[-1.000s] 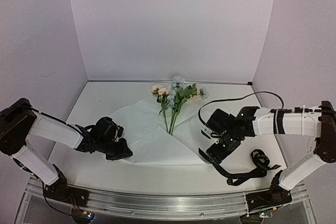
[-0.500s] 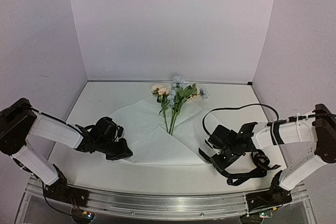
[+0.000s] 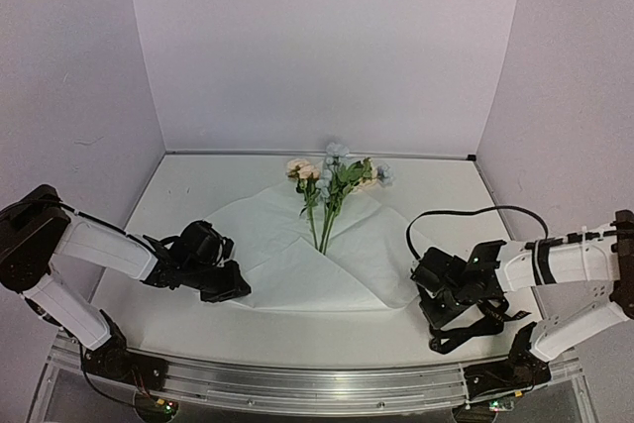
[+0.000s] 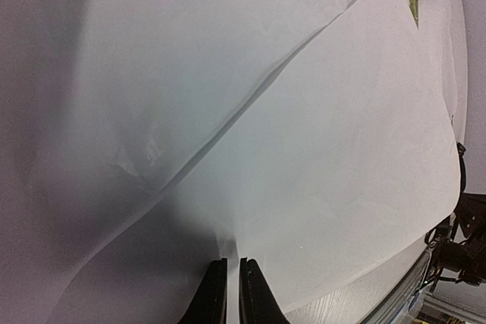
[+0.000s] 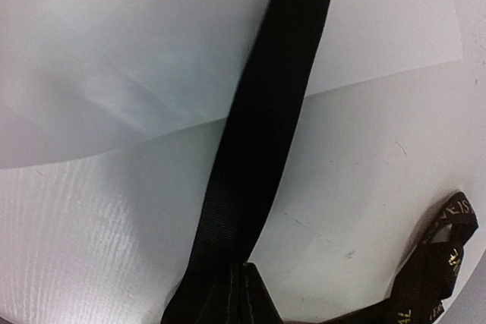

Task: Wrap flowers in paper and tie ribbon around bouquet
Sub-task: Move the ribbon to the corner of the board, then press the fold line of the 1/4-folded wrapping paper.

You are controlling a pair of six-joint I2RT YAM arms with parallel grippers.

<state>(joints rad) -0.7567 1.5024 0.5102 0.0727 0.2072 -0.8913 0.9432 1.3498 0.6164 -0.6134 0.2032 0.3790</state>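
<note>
The flowers point(image 3: 332, 180), peach and pale blue with green stems, lie on the far part of the white paper point(image 3: 297, 245), which is spread on the table with one flap folded over. My left gripper point(image 3: 234, 290) sits low at the paper's near-left corner, shut on a pinch of the sheet point(image 4: 228, 252). My right gripper point(image 3: 436, 306) is down at the near right, shut on the black ribbon point(image 3: 468, 329). In the right wrist view the ribbon point(image 5: 266, 127) runs straight out from the jaws, its free end lying over the paper's edge point(image 5: 152, 51).
The rest of the ribbon, with pale lettering point(image 5: 448, 240), lies bunched by the right arm. A black cable point(image 3: 466, 212) loops above the right wrist. Lilac walls close in the table point(image 3: 198, 185) at the back and both sides. A metal rail point(image 3: 297, 380) runs along the near edge.
My right arm has swung back and down from the paper's right edge to the ribbon, and its jaws have closed on it. The left arm has held still.
</note>
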